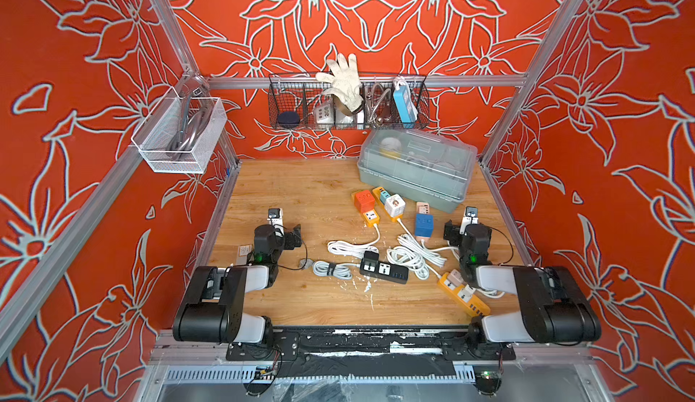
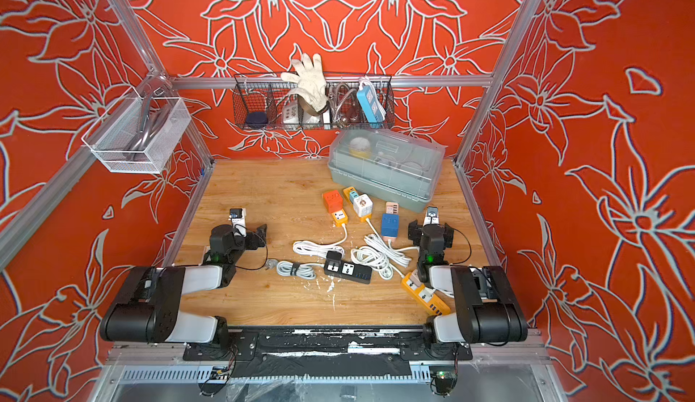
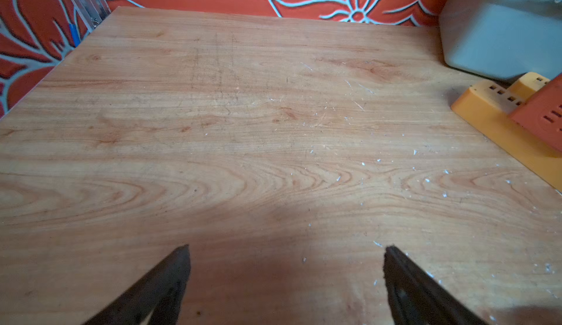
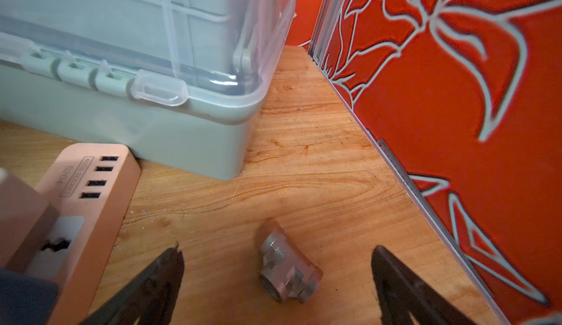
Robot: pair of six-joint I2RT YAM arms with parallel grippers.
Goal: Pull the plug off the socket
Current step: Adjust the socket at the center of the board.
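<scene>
A black plug (image 1: 370, 259) sits in a black socket strip (image 1: 391, 273) at mid-table, in both top views. Further strips carry an orange cube (image 1: 364, 200), a white cube (image 1: 395, 204), a blue cube (image 1: 424, 225) and a pink plug (image 1: 455, 278). My left gripper (image 3: 286, 256) hangs open over bare wood at the left (image 1: 280, 231). My right gripper (image 4: 276, 256) stands open at the right (image 1: 468, 229), beside the pink strip (image 4: 85, 192). A small grey metal fitting (image 4: 287, 270) lies on the table between its fingers, untouched.
A grey lidded box (image 1: 417, 167) fills the back right. White cords (image 1: 410, 255) coil between the strips. A yellow strip (image 1: 466, 298) lies at the front right under my right arm. Wire baskets hang on the back (image 1: 346, 103) and left (image 1: 180, 133) walls.
</scene>
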